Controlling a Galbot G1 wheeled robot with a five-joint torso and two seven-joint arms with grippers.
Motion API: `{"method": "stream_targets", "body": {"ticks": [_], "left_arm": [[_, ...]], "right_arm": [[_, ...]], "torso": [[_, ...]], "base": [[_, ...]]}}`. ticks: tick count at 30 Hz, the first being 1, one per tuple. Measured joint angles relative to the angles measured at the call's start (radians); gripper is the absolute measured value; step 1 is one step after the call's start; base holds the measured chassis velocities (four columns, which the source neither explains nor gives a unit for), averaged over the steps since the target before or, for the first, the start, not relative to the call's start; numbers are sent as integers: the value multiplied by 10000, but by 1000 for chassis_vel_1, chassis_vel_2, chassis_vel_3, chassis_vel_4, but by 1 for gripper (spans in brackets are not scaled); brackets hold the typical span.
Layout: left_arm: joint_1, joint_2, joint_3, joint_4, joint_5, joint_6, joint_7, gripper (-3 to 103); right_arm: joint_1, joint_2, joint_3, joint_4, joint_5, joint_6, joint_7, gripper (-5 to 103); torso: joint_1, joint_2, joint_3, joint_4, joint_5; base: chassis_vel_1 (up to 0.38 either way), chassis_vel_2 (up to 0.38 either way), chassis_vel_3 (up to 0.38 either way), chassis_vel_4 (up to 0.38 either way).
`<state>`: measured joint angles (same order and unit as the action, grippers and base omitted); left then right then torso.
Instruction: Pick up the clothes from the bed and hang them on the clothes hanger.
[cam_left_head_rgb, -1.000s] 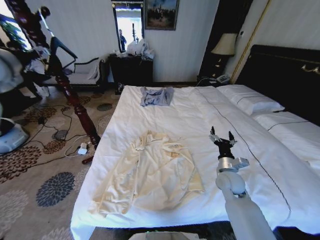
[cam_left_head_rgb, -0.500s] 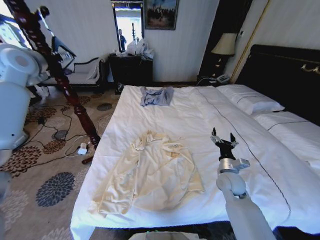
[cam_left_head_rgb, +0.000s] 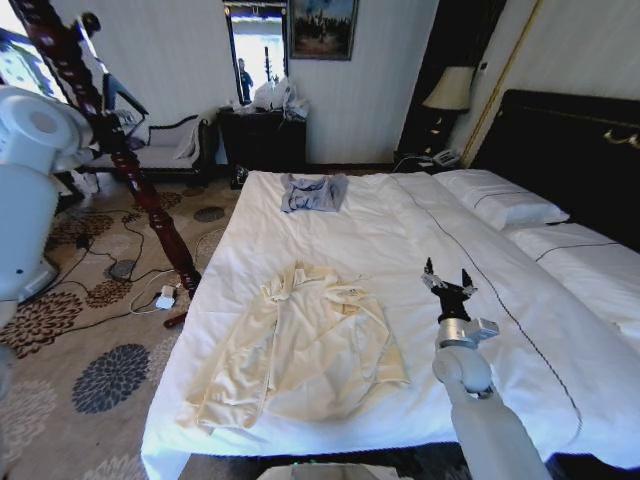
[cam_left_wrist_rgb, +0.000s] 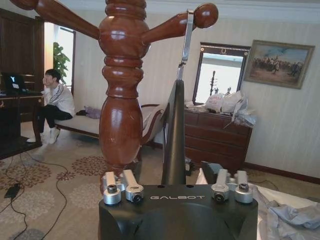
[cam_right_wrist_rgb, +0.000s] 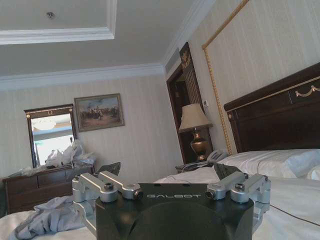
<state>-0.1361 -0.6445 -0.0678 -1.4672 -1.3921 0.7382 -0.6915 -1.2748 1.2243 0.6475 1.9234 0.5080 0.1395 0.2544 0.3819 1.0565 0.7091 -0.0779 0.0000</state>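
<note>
Your cream, long-sleeved robe of soft fabric (cam_left_head_rgb: 305, 345) lies spread flat near the foot of the wide white-duveted bed (cam_left_head_rgb: 400, 225), untouched. Your right gripper (cam_left_head_rgb: 447, 281) hovers just beside it over bare duvet, jaws spread wide and empty, seemingly staged for a pick. Your left gripper (cam_left_wrist_rgb: 175, 186) is raised at the reddish-brown turned wooden post (cam_left_wrist_rgb: 120, 95), closing on the black triangular coat hanger (cam_left_wrist_rgb: 175, 135), presumably to steady it
</note>
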Motion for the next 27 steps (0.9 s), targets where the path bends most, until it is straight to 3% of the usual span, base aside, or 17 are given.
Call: {"method": "stream_targets", "body": {"ticks": [2,5,8,11,13,22,27], "left_arm": [[21,36,-7,-43,-29,-2,1,62],[126,186,-73,-242,-132,-8,5,46],[203,271,-137,-352,-167,-10,19,41],[298,391,-244,-484,-255,-14,51,24],[331,429,-278,-537,-281,-17,77,20],[907,640,-741,-785,-231,-87,555,19],[1172,938,-885,-892,136,-637,1568,19]], "right_arm": [[-6,-6,4,-2,-3,0,7,100],[-11,-13,15,-20,-4,-3,48,100],[-10,-1,12,-27,-6,-6,69,100],[8,23,-3,-37,-8,-8,82,100],[18,25,-10,-41,-10,-9,85,100],[48,24,-23,-35,-29,-46,121,100],[79,144,-82,-84,-82,-46,165,100]], "torso": [[0,0,0,1,0],[0,0,0,3,-1],[0,0,0,2,-1],[0,1,0,2,0],[0,1,0,2,0],[0,0,-1,-3,1],[0,0,1,8,-6]], "base": [[0,0,0,0],[0,0,0,0],[0,0,0,0],[0,0,0,0],[0,0,0,0],[0,0,0,0],[0,0,0,0]]}}
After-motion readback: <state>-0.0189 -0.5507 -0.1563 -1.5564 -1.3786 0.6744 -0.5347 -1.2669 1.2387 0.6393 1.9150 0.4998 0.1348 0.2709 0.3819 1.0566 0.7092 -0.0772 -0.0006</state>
